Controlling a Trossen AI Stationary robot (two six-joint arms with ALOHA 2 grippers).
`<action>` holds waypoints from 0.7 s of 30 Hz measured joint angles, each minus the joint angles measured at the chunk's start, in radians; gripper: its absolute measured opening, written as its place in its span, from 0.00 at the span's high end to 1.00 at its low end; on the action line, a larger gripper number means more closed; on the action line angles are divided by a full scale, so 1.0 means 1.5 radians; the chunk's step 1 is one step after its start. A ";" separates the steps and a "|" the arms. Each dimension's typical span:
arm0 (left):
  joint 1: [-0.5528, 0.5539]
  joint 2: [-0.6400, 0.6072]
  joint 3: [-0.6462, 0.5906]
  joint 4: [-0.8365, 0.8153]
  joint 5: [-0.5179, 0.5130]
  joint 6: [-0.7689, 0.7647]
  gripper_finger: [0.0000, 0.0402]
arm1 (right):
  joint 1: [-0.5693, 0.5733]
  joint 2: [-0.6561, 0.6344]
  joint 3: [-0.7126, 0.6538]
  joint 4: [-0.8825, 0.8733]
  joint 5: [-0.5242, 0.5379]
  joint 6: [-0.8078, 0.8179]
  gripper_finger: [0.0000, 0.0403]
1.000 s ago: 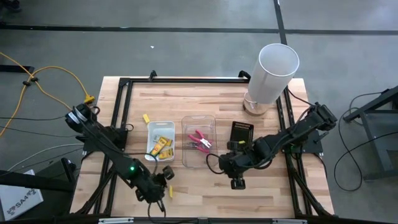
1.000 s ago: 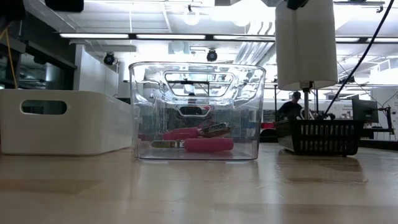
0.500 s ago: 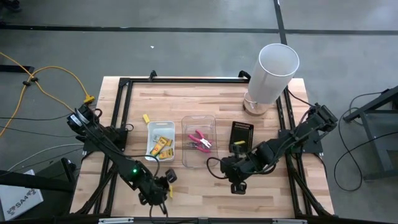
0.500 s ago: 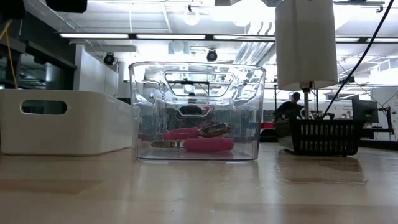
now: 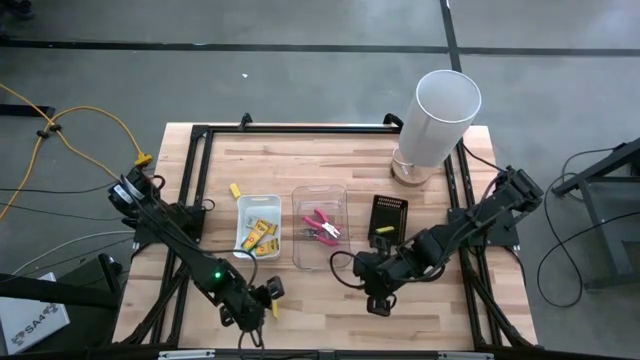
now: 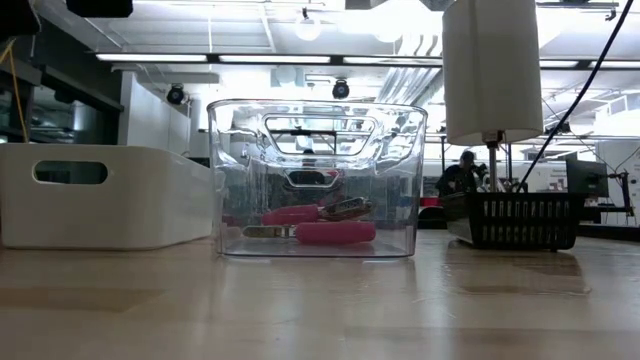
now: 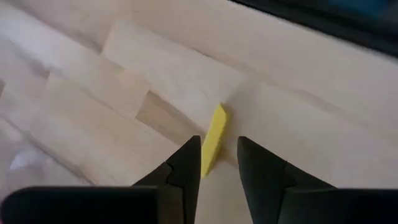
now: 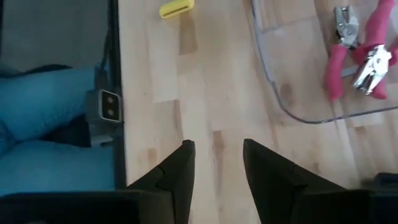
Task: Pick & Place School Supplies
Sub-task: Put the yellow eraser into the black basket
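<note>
A yellow stick (image 7: 215,138) lies flat on the wood near the table's near edge. My left gripper (image 7: 219,157) is open, with a fingertip on either side of the stick's end; I cannot tell whether one touches it. In the high view this gripper (image 5: 268,296) sits just over the stick (image 5: 275,310). My right gripper (image 8: 216,155) is open over bare wood beside the clear tray (image 5: 320,212), shown in the high view (image 5: 375,302). Two pink-handled pliers (image 5: 322,226) lie in that tray. Yellow boxes (image 5: 257,232) fill the white tray (image 5: 243,205). The flat black box (image 5: 389,210) rests on the table.
The tall white cylinder (image 5: 440,118) stands at the far right. A loose yellow piece (image 5: 235,190) lies left of the white tray. A black frame (image 5: 200,160) runs around the table. In the low view a person (image 6: 463,172) shows far behind the black box (image 6: 515,220).
My right gripper has moved toward the near edge and slightly left, away from the black box. My left gripper has edged toward the near edge, closing in on the yellow stick, which has stayed in place.
</note>
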 joint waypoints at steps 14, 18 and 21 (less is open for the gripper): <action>0.036 0.053 -0.003 -0.002 0.035 0.126 0.75 | 0.049 0.000 0.000 0.082 0.033 0.100 0.68; 0.047 0.053 -0.003 0.007 0.042 0.167 0.75 | 0.061 0.000 0.000 0.082 0.049 0.123 0.68; 0.056 0.055 -0.003 0.007 0.067 0.188 0.75 | 0.067 0.000 0.000 0.082 0.058 0.128 0.68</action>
